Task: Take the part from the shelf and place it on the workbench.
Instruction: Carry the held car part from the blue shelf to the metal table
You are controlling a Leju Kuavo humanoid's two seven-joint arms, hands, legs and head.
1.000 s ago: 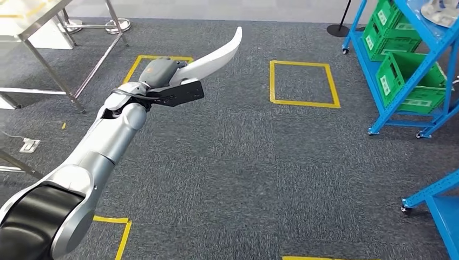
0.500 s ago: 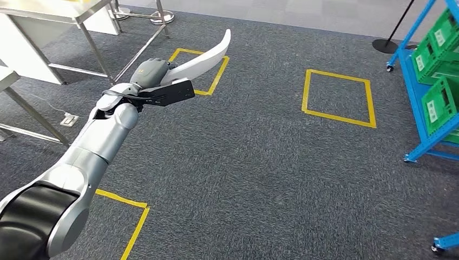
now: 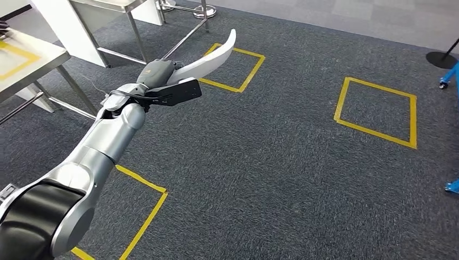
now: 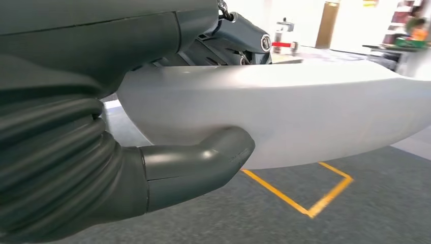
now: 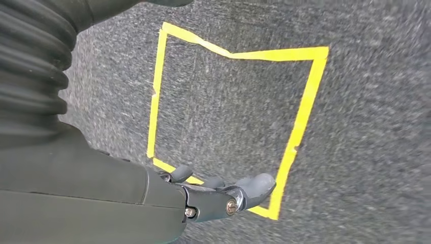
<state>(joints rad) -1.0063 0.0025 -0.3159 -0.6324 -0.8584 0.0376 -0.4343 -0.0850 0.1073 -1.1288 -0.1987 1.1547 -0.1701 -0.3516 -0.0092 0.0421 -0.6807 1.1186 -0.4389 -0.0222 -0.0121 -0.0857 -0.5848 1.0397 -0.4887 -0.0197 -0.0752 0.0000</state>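
Since the earlier frames the whole head view has swung to the robot's left, a turn of the camera and not of the things: the blue shelf with its green bins has slid out past the right edge, leaving a blue caster (image 3: 451, 187) low on the right, while a pale worktop with a yellow taped outline (image 3: 24, 54) on steel legs has come in at the upper left. Relative to the arm, the load has kept its place: the left hand (image 3: 157, 73), at the end of the raised silver arm, grips the long curved white plastic part (image 3: 208, 58) at its thick end, and the narrow tip points up and away over the dark grey carpet floor (image 3: 270, 162). From the left wrist, the thick grey thumb (image 4: 203, 162) presses against the underside of the white part (image 4: 284, 112) and the darker fingers (image 4: 239, 40) wrap over its far side, so the part is clamped between them, held well above the floor and not yet over the worktop. Yellow tape squares (image 3: 379, 111) mark the carpet ahead and to the right. Seen from the right wrist, the right hand (image 5: 213, 195) hangs over the carpet above another yellow tape square (image 5: 228, 127), its fingers (image 5: 256, 185) loosely extended and apart with nothing in them.
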